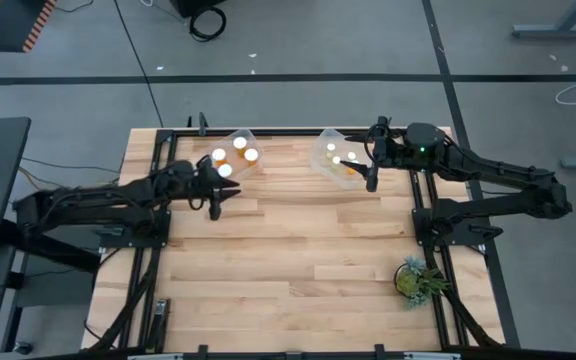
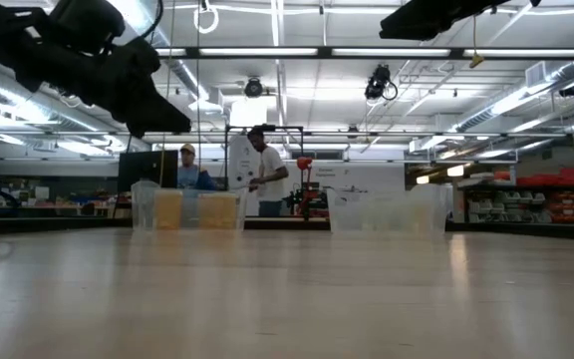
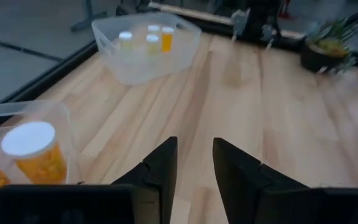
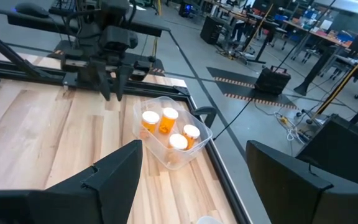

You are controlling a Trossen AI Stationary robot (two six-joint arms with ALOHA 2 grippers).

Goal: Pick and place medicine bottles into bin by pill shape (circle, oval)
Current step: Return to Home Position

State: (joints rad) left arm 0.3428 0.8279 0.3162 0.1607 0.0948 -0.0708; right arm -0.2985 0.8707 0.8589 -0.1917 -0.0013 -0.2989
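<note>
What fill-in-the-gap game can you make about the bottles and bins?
The left bin holds ____ medicine bottles.
The right bin holds ____ medicine bottles.
The plant stands on the table on its ____ side.
The left gripper and right gripper each hold ____.
Missing words: four; four; right; nothing.

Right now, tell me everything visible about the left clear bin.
The left bin is a clear, lidless plastic tub with rounded corners, sitting skewed at the far edge of the wooden table. Four amber bottles with white caps stand upright inside. The left claw hovers beside it, not touching.
</note>
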